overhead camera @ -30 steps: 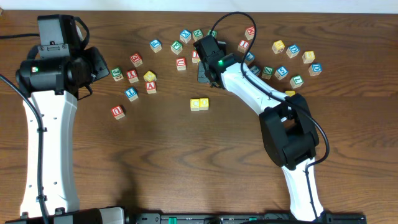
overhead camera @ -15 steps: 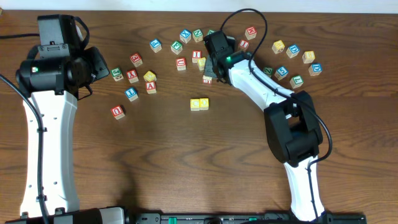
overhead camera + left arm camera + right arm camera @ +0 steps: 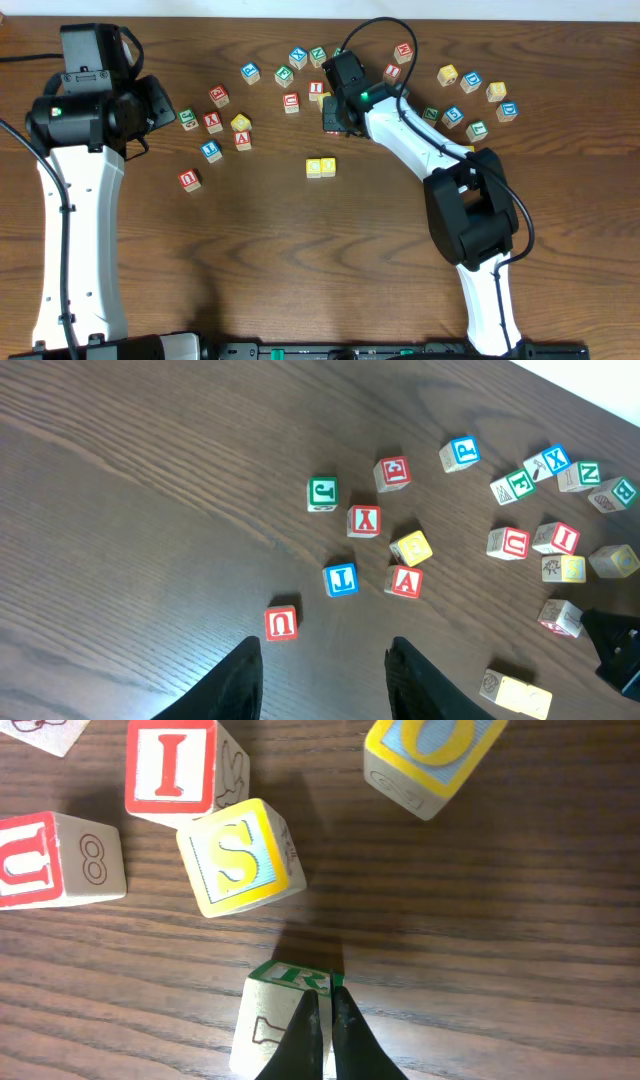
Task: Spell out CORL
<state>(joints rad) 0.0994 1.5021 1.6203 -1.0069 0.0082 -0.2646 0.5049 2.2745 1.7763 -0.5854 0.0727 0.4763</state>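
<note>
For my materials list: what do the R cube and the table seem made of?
R cube: probably light wood, matte; its pale bare side carries an outlined drawing, the letter face is printed green. The table: dark wood or wood-look laminate, from its long grain lines.

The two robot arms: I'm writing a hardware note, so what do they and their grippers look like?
Both the left arm and right arm have white link shells, bulky black joint housings, a small green light near the wrist and thin black cables alongside. The left gripper and right gripper have slim, plain black fingers.
</note>
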